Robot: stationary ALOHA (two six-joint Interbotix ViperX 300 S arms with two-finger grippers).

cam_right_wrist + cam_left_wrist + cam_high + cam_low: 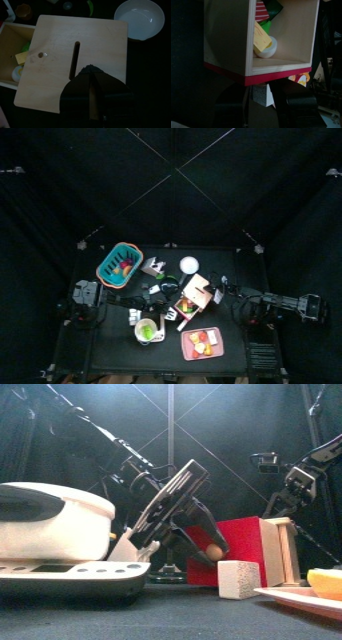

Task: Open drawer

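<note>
The drawer (201, 293) is a tan-wood box near the table's middle. In the left wrist view its tray (231, 40) with a red face stands pulled out and holds yellow, green and white items. My left gripper (262, 91) is part open at the round wooden knob on the red face. In the right wrist view my right gripper (91, 72) is shut and rests on the slotted wooden top (73, 40). The open tray shows beside that top. In the front view the red face (243, 544) stands beside the tan wood.
A teal basket (123, 263) sits at the back left and a white bowl (189, 263) behind the drawer. A pink-red tray (203, 343) with fruit and a green item (147, 331) lie at the front. A white-and-black appliance (47, 524) fills the front view's left.
</note>
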